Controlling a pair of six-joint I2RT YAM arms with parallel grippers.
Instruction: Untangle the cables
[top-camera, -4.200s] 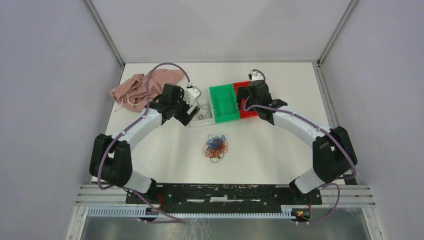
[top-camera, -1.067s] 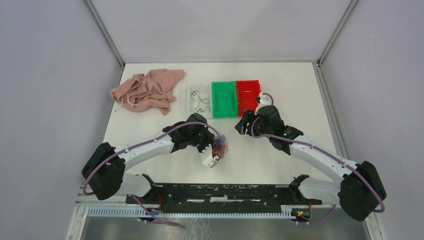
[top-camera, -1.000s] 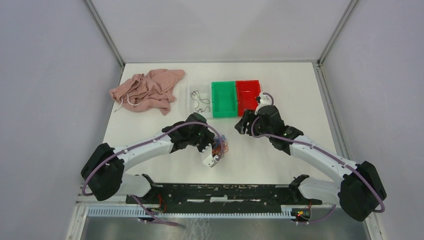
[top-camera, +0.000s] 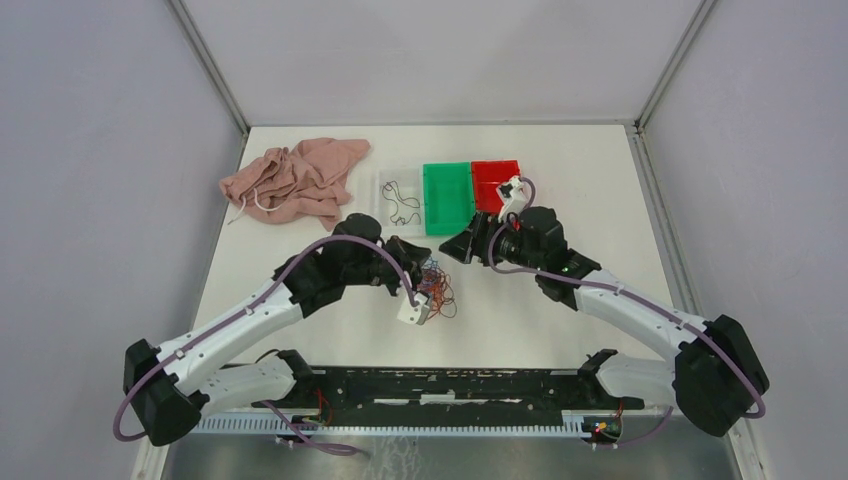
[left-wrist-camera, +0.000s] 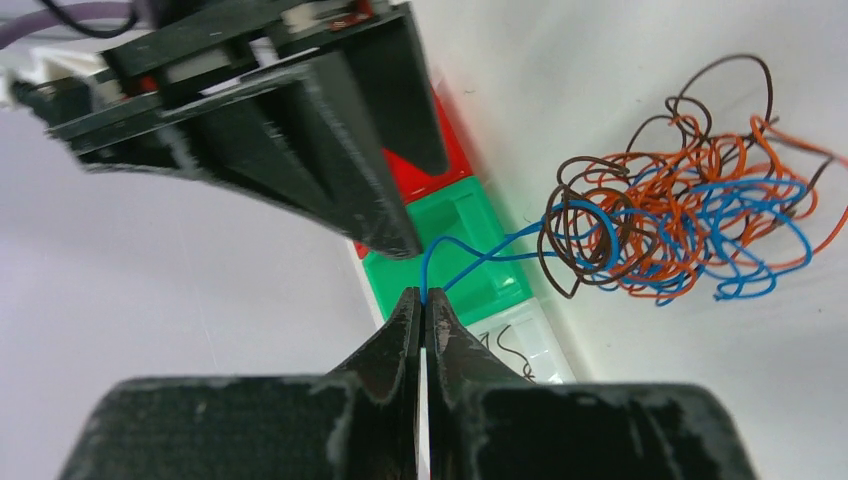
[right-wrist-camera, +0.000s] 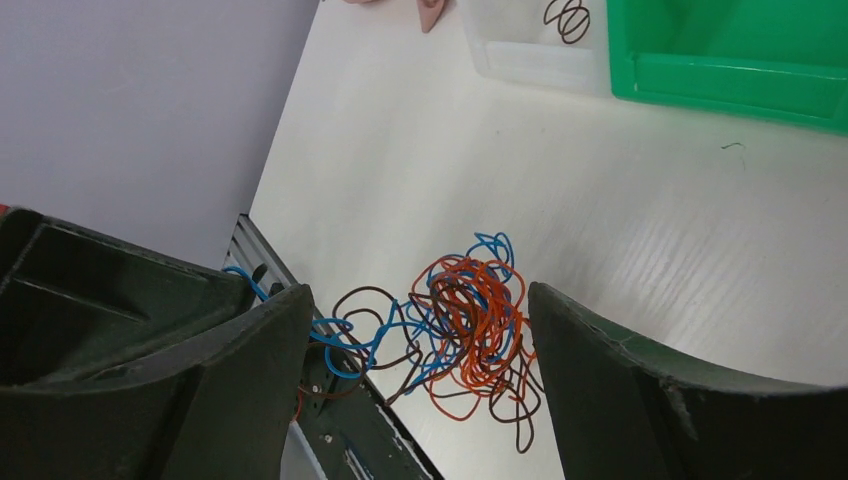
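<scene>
From above, the left arm stretches toward the middle of the desk (top-camera: 570, 160), with the left pincer (top-camera: 427, 288) at the cables (top-camera: 440, 298). The right pincer (top-camera: 452, 248) hovers at their 1 o'clock. A pink cloth (top-camera: 295, 182) lies at 10 o'clock, and the clear tray (top-camera: 400, 205), green tray (top-camera: 447, 197) and red tray (top-camera: 495, 180) at 12.

Left wrist: the jaws are pressed together on one blue wire (left-wrist-camera: 470, 262) of the wad.

Right wrist: the jaws are spread wide and hold nothing, with the wad below between them.

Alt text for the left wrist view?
The left gripper is shut on one blue strand of the cables, a tangled orange, blue and brown wad. The right gripper, open, looms above, with a green bin and a red bin behind.
</scene>
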